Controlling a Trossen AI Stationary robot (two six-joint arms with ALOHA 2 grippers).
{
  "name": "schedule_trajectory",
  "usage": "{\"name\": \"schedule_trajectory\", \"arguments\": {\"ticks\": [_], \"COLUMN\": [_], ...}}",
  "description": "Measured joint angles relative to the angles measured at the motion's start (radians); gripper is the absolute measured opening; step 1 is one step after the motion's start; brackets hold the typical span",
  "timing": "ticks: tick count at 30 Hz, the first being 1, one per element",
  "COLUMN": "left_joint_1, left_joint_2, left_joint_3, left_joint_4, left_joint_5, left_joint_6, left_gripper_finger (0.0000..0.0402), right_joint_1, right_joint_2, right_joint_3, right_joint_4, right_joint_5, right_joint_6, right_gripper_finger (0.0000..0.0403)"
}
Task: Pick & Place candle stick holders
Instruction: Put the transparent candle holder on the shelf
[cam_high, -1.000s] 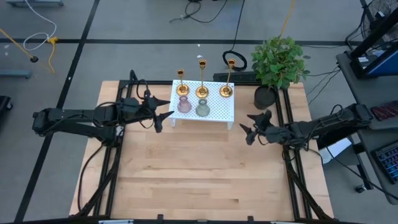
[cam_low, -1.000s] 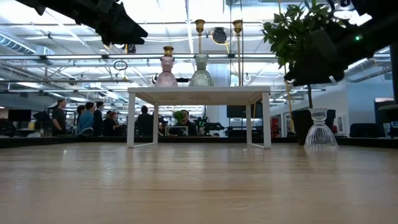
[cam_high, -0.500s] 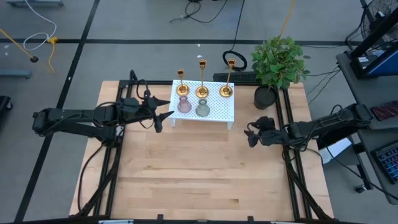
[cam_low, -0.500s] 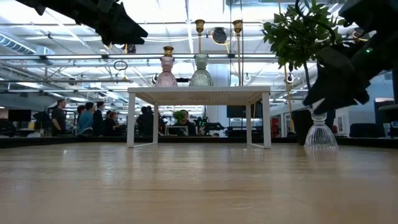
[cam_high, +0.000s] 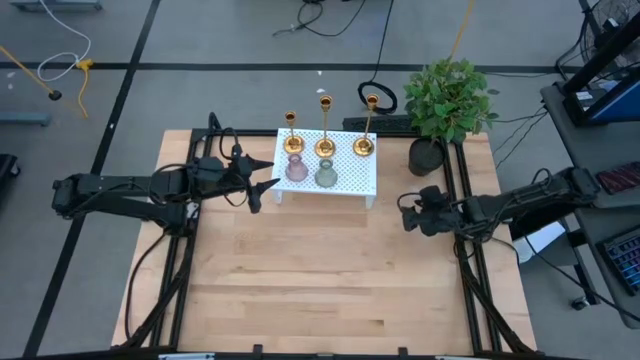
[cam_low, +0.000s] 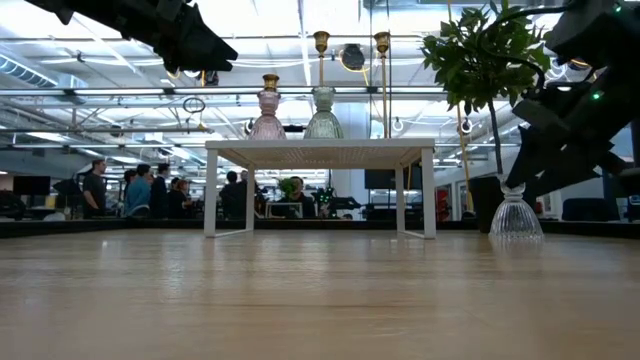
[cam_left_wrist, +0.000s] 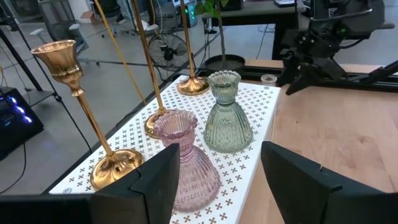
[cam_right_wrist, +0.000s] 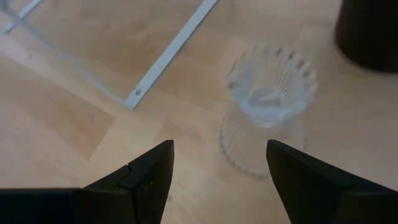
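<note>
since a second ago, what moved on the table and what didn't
The right hand moved down and toward the right edge, and now hangs open just above the clear glass holder. The left hand, the white stand and the three candle stick holders stayed put.

Clear vase (cam_high: 424, 190) hidden overhead (under right claw (cam_high: 412, 213)) — left claw's fingertips in full view

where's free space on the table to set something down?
Free: the wooden tabletop in front of the white stand, between both arms. Crowded: the stand, with three candle stick holders and two glass vases; the right edge by the clear vase.
</note>
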Motion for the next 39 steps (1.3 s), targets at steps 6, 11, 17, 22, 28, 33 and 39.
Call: {"name": "schedule_trajectory", "arguments": {"ticks": [6, 11, 17, 22, 28, 33, 39], "left_joint_1": [0.0, 0.0, 0.0, 0.0, 0.0, 0.0, 0.0], "left_joint_2": [0.0, 0.0, 0.0, 0.0, 0.0, 0.0, 0.0], "left_joint_3": [0.0, 0.0, 0.0, 0.0, 0.0, 0.0, 0.0], "left_joint_4": [0.0, 0.0, 0.0, 0.008, 0.014, 0.014, 0.014], "left_joint_5": [0.0, 0.0, 0.0, 0.0, 0.0, 0.0, 0.0], "left_joint_6": [0.001, 0.002, 0.024, 0.026, 0.026, 0.026, 0.028], "left_gripper_finger": [0.0232, 0.0232, 0.0232, 0.0232, 0.0232, 0.0232, 0.0232], "right_joint_1": [-0.035, -0.08, -0.142, -0.192, -0.24, -0.248, -0.248], "right_joint_2": [0.0, 0.0, 0.0, 0.0, 0.0, 0.0, 0.0], "right_joint_3": [0.0, 0.0, -0.069, -0.164, -0.253, -0.275, -0.276], "right_joint_4": [0.002, 0.002, 0.122, 0.364, 0.572, 0.594, 0.612], "right_joint_5": [0.068, 0.068, 0.068, 0.075, 0.075, 0.075, 0.075], "right_joint_6": [-0.048, -0.051, -0.116, -0.285, -0.477, -0.528, -0.548], "right_gripper_finger": [0.0247, 0.0248, 0.0248, 0.0247, 0.0247, 0.0246, 0.0204]}}
